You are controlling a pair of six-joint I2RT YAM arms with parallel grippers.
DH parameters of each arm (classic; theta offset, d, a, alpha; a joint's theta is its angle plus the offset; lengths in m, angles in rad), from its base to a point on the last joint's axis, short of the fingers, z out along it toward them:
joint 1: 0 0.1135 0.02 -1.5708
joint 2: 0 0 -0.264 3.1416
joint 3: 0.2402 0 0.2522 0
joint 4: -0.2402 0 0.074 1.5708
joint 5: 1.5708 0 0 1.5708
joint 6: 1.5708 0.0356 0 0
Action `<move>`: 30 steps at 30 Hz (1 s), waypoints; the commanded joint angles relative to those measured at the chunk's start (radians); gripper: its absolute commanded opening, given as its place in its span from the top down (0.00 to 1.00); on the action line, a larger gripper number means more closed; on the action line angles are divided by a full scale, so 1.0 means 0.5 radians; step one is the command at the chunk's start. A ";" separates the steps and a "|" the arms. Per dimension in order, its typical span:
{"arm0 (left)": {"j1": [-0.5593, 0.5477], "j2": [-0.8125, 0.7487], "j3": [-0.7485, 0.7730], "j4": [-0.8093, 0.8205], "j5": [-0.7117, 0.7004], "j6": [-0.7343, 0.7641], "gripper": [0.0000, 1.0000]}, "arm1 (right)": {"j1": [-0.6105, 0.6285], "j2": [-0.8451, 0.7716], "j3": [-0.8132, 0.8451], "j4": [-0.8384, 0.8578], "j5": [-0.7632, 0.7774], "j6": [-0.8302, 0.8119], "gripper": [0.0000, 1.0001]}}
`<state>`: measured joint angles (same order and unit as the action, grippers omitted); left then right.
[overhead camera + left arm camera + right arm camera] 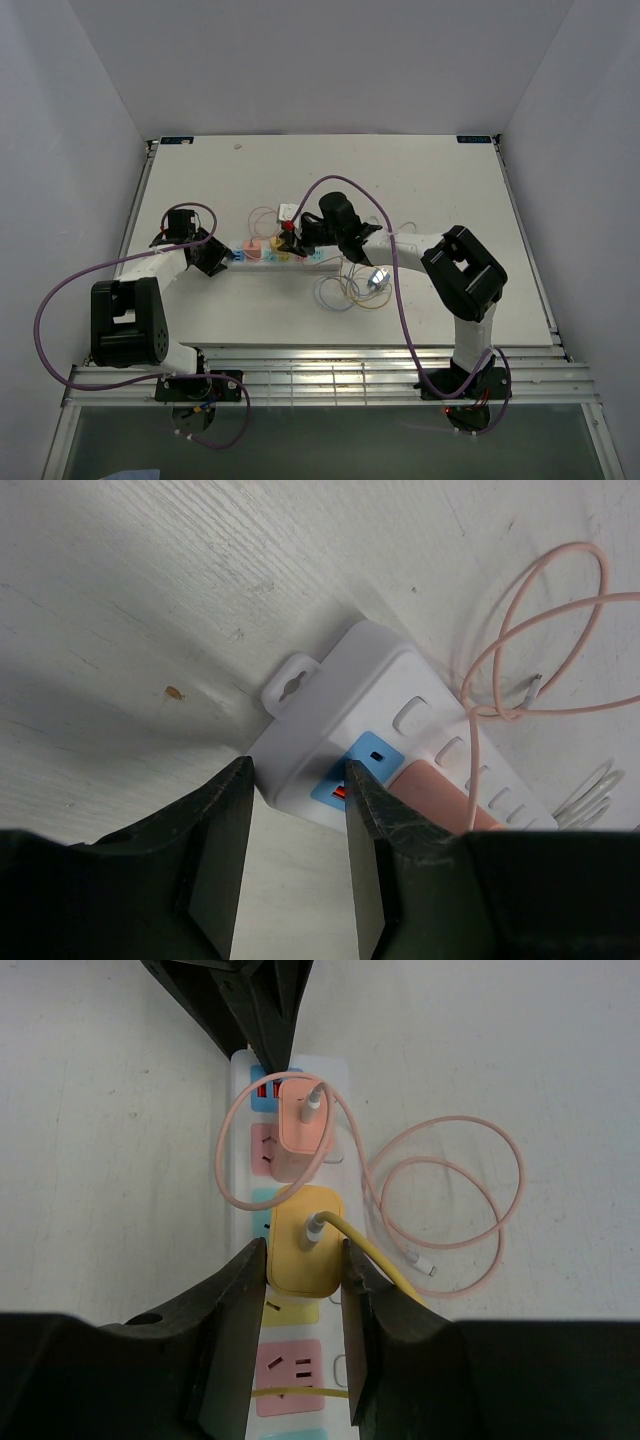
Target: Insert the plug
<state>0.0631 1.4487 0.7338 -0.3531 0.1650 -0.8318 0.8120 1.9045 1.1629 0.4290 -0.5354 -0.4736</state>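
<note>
Where right gripper (303,1260) straddles strip (335,1070), yellow plug (298,1235) clamped between jaws.

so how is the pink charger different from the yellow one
The pink charger stands free by the blue end socket, while the yellow charger sits between the right gripper fingers. The pink charger's pink cable loops loosely over the table, while the yellow charger's yellow cable runs off under the gripper. Only the pink one sits on the white power strip.
</note>
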 commanded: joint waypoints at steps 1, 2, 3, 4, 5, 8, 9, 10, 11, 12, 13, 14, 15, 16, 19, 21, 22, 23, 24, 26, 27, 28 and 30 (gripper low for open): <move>-0.010 0.023 -0.035 -0.116 -0.112 0.028 0.51 | -0.029 -0.060 0.003 0.142 -0.031 0.030 0.92; -0.010 0.023 -0.035 -0.119 -0.109 0.028 0.51 | -0.035 -0.060 -0.003 0.145 -0.031 0.030 0.92; -0.010 0.023 -0.035 -0.119 -0.109 0.028 0.51 | -0.038 -0.060 -0.009 0.145 -0.031 0.027 0.92; -0.010 0.023 -0.035 -0.119 -0.112 0.025 0.51 | -0.047 -0.060 -0.013 0.145 -0.034 0.030 0.92; -0.010 0.023 -0.035 -0.119 -0.115 0.028 0.51 | -0.047 -0.060 -0.022 0.142 -0.046 0.033 0.92; -0.010 0.030 -0.032 -0.122 -0.112 0.025 0.51 | -0.047 -0.051 -0.031 0.142 -0.052 0.027 0.92; -0.010 0.030 -0.032 -0.122 -0.115 0.025 0.51 | -0.047 -0.048 -0.031 0.142 -0.046 0.027 0.92; -0.010 0.030 -0.032 -0.122 -0.112 0.028 0.51 | -0.047 -0.039 -0.031 0.145 -0.043 0.024 0.92; -0.010 0.030 -0.032 -0.122 -0.112 0.025 0.51 | -0.047 -0.032 -0.025 0.142 -0.040 0.024 0.92; -0.010 0.026 -0.032 -0.122 -0.115 0.025 0.51 | -0.050 -0.026 -0.025 0.139 -0.040 0.027 0.92; -0.010 0.029 -0.035 -0.122 -0.115 0.025 0.51 | -0.050 -0.017 -0.025 0.142 -0.043 0.027 0.92; -0.010 0.033 -0.035 -0.122 -0.112 0.028 0.51 | -0.050 -0.014 -0.025 0.145 -0.049 0.027 0.92; -0.010 0.033 -0.035 -0.122 -0.112 0.025 0.51 | -0.050 -0.011 -0.022 0.142 -0.052 0.030 0.92; -0.010 0.033 -0.032 -0.122 -0.112 0.028 0.51 | -0.050 -0.008 -0.022 0.142 -0.052 0.033 0.92; -0.010 0.033 -0.032 -0.119 -0.109 0.028 0.51 | -0.050 -0.002 -0.022 0.142 -0.055 0.033 0.92; -0.010 0.033 -0.035 -0.119 -0.109 0.025 0.51 | -0.047 0.001 -0.022 0.142 -0.055 0.033 0.92; -0.010 0.033 -0.035 -0.119 -0.112 0.028 0.51 | -0.053 0.001 -0.025 0.145 -0.052 0.036 0.92; -0.010 0.036 -0.035 -0.122 -0.109 0.028 0.51 | -0.053 0.001 -0.031 0.139 -0.052 0.036 0.92; -0.010 0.036 -0.038 -0.119 -0.109 0.028 0.51 | -0.053 0.007 -0.031 0.139 -0.052 0.036 0.92; -0.010 0.039 -0.038 -0.119 -0.106 0.025 0.51 | -0.053 0.011 -0.040 0.139 -0.070 0.042 0.92; -0.010 0.042 -0.035 -0.122 -0.106 0.025 0.51 | -0.050 0.011 -0.043 0.139 -0.074 0.042 0.92; -0.010 0.042 -0.035 -0.119 -0.106 0.025 0.51 | -0.050 0.014 -0.046 0.145 -0.074 0.042 0.92; -0.010 0.036 -0.035 -0.122 -0.106 0.025 0.51 | -0.050 0.020 -0.046 0.142 -0.058 0.042 0.92</move>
<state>0.0631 1.4487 0.7338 -0.3534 0.1650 -0.8318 0.7868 1.9068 1.1461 0.4385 -0.5503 -0.4587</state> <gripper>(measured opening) 0.499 0.382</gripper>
